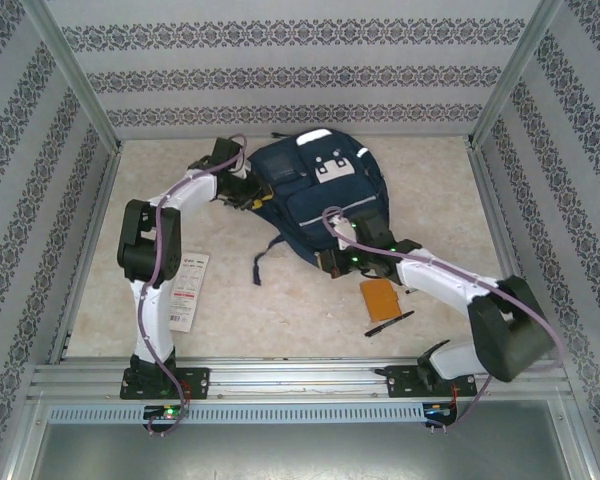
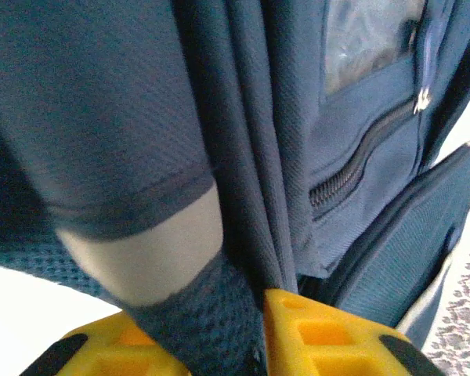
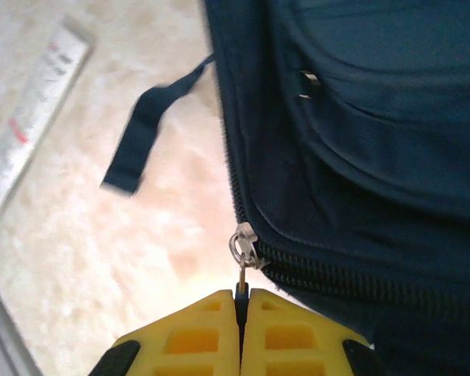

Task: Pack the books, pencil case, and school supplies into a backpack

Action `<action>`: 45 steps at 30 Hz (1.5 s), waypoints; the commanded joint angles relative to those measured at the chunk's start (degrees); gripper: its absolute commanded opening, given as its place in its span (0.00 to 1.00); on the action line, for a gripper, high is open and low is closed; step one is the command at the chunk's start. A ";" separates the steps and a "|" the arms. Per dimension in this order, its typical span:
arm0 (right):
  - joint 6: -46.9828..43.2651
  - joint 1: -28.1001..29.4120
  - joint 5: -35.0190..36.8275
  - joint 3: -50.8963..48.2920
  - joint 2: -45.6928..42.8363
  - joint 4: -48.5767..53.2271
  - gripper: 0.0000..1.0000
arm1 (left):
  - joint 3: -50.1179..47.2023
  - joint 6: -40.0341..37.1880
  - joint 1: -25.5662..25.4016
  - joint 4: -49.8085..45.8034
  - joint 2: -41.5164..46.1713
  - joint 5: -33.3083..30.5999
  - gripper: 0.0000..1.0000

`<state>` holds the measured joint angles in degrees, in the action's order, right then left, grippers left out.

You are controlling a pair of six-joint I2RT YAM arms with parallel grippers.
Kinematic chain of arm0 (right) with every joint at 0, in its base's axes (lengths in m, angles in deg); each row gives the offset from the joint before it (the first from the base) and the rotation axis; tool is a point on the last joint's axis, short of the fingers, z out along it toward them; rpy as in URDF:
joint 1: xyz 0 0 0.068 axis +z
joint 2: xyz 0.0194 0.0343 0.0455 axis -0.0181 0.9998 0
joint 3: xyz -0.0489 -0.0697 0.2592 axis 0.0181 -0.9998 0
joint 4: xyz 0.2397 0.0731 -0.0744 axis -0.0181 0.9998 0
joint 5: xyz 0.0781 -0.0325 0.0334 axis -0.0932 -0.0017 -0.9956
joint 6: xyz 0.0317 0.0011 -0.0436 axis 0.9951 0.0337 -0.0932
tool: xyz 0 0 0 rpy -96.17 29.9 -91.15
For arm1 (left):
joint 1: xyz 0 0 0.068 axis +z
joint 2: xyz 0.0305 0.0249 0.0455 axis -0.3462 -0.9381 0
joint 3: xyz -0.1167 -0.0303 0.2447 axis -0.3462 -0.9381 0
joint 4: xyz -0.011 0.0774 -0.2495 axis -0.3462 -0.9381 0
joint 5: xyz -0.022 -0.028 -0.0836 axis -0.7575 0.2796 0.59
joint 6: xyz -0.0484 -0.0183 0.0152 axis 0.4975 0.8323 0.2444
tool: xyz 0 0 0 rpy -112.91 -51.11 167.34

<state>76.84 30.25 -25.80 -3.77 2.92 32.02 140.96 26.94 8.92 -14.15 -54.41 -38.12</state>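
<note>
the big navy backpack (image 1: 320, 195) lies flat towards the far side of the table (image 1: 230, 320), roughly in the middle, its white patch facing up. the left gripper (image 1: 246, 190) is at the bag's left edge; from the left wrist camera its yellow fingers (image 2: 329, 341) sit on either side of a bunched fold of the blue fabric (image 2: 219, 313) with a pale stripe across it, so the left gripper (image 2: 219, 348) is clamped on the backpack (image 2: 102, 102). the right gripper (image 1: 337, 262) is down at the near edge of the bag. up close its two yellow fingers (image 3: 290, 337) are pressed together with the thin metal zipper pull (image 3: 241, 274) pinched between them, right where the zip's teeth run off to the right along the backpack (image 3: 360, 141). the right gripper (image 3: 240, 313) looks closed tight on that pull. a loose dark strap (image 3: 145, 133) trails from the bag onto the bare table (image 3: 141, 258) beside it. the white packet (image 1: 187, 290) with red print lies well off to the left, near the left arm's base, and shows blurred in the right wrist view too (image 3: 31, 117). on the near right, just beside the right arm, an orange rectangle (image 1: 379, 298) lies flat, and the black pen (image 1: 389, 323) rests just nearer than it, angled, apart from the bag.
</note>
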 commanded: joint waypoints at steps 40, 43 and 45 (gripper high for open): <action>6.94 4.89 2.66 9.28 9.38 15.99 0.00 | -27.08 7.13 -3.34 5.29 15.76 -9.17 0.00; 5.71 2.54 3.37 7.85 7.65 18.70 0.00 | -26.47 5.64 -3.36 4.38 15.77 -9.89 0.00; 4.36 1.52 5.28 7.85 7.33 21.40 0.00 | -26.09 5.12 -2.78 3.89 15.36 -9.34 0.00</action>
<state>84.03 32.88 -23.50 5.14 11.81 45.00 113.11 34.98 4.29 -9.58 -37.96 -44.98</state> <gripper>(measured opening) 0.041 0.041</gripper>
